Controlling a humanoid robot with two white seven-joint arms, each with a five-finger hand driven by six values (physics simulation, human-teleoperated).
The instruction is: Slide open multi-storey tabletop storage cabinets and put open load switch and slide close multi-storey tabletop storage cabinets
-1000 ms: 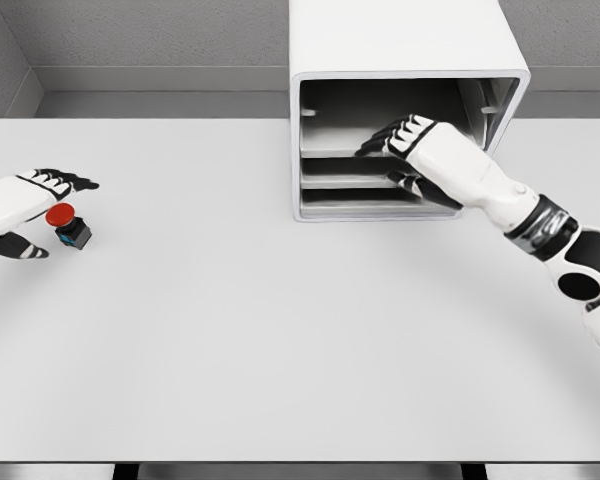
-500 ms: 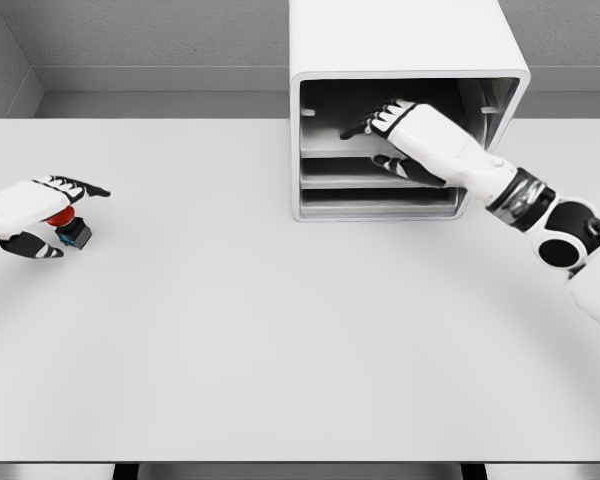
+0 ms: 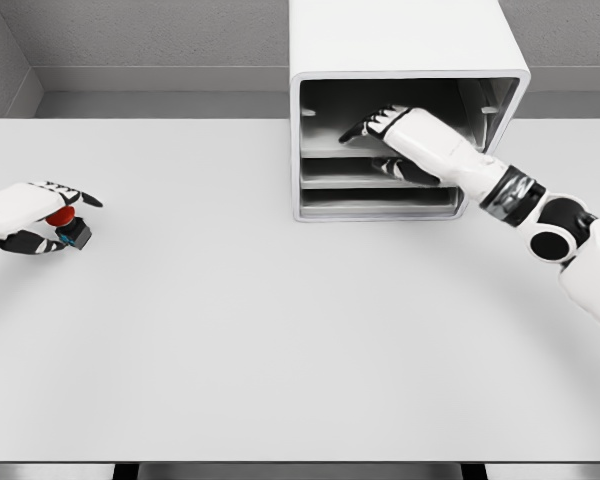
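Reaching into the open front of the storage cabinet (image 3: 410, 110), the right robot hand (image 3: 385, 135) has its fingers spread flat over the upper shelf, thumb underneath at the next shelf edge, holding nothing. The cabinet stands at the far middle of the tabletop (image 3: 280, 320), its trays looking pushed in, none clearly drawn out toward the robot. At the far left edge of the view, the left robot hand (image 3: 40, 215) is curled around the load switch (image 3: 68, 226), a small dark block with a red cap, fingers above and thumb below; whether the switch is lifted or resting on the tabletop I cannot tell. Judging by this, the opening step is only under way, the switch is well apart from the cabinet, and both placing and closing remain.
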